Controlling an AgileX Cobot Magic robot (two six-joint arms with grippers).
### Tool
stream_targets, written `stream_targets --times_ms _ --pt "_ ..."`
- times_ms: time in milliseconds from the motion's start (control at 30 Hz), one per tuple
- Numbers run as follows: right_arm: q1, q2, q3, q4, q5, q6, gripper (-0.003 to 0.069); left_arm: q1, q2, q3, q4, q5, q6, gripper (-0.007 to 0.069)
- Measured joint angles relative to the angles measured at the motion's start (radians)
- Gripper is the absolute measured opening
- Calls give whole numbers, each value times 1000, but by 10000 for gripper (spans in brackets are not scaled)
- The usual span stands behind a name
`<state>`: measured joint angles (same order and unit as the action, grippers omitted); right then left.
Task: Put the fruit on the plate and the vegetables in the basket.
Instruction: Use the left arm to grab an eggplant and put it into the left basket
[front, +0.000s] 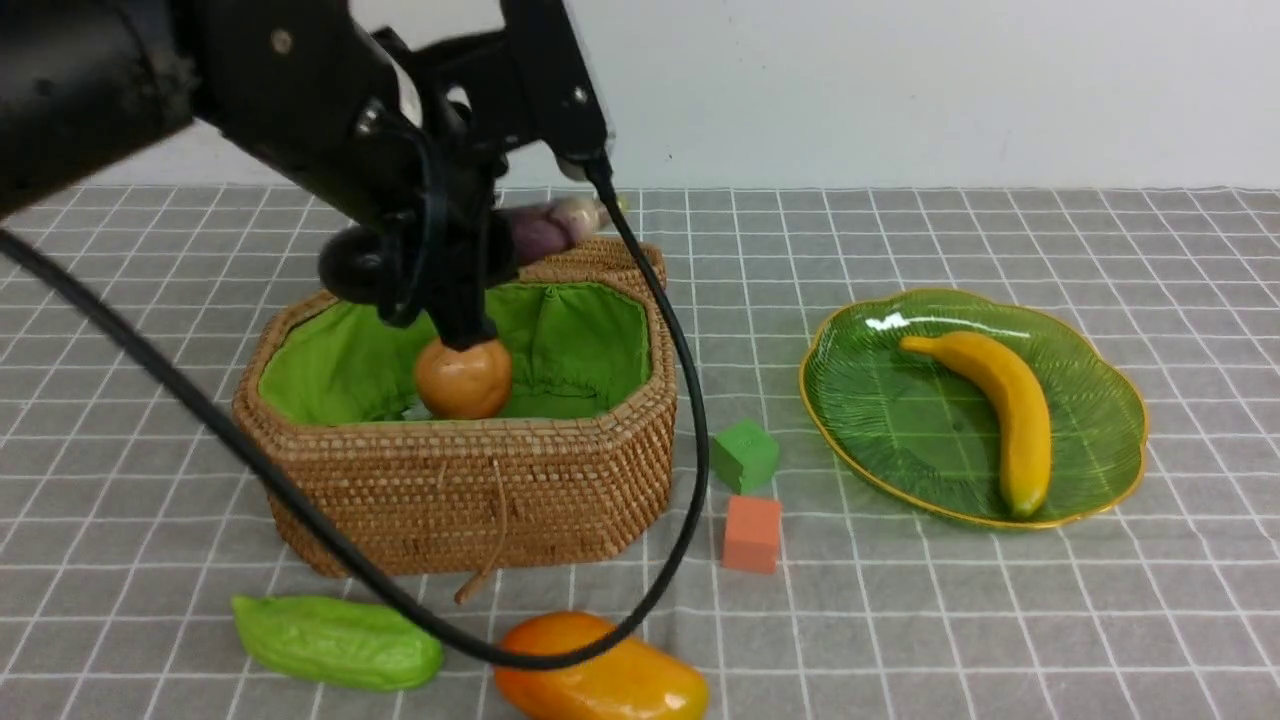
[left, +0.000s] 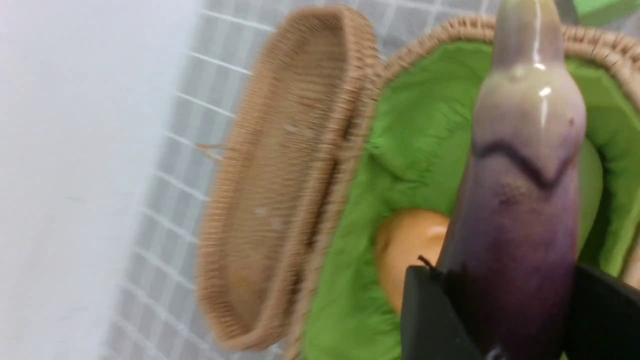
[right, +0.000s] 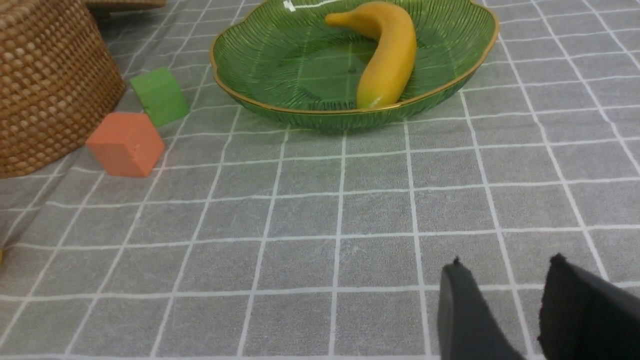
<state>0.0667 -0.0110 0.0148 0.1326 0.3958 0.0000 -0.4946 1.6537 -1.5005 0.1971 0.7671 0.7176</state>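
The brown wicker basket (front: 460, 500), lined with green cloth (front: 590, 335), stands on the gray grid-lined tabletop (front: 900, 620), and its wicker lid (left: 285, 165) lies folded back on the basket's far side. Over the basket's opening, the left gripper (front: 455, 285) is clamped on a purple eggplant (left: 520, 215), with one finger on each side of it; its pale end points out toward the basket's right side, above the rim. Inside the basket sits the orange-brown potato (front: 465, 380), and the left wrist view also shows a smooth green rounded thing (left: 591, 185) in there, partly hidden by the eggplant. In front of the basket, toward its left, lies the light-green gourd (front: 335, 642); the orange-yellow mango (front: 600, 672) lies in front too, farther right. Just beside the basket's right side are the green cube (front: 746, 456) and, nearer the camera, the orange cube (front: 752, 535). Well to the right of the basket is the green plate (front: 900, 430) with its gold rim, holding the banana (front: 1010, 400). A black cable (front: 690, 400) loops across the front of the basket and over part of the mango. The right gripper (right: 510, 275) is to the right of the basket, its fingers apart with nothing between them.
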Motion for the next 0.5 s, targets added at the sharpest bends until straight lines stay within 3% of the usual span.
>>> stream_targets --times_ms 300,400,433,500 --pt "0 0 0 0 -1 0 239 0 132 1 5 -15 -19 339" --pt "0 0 0 0 -1 0 239 0 131 2 5 8 -65 463" --pt "0 0 0 0 -1 0 239 0 128 2 5 60 -98 566" --pt "0 0 0 0 -1 0 239 0 120 1 8 85 -136 622"
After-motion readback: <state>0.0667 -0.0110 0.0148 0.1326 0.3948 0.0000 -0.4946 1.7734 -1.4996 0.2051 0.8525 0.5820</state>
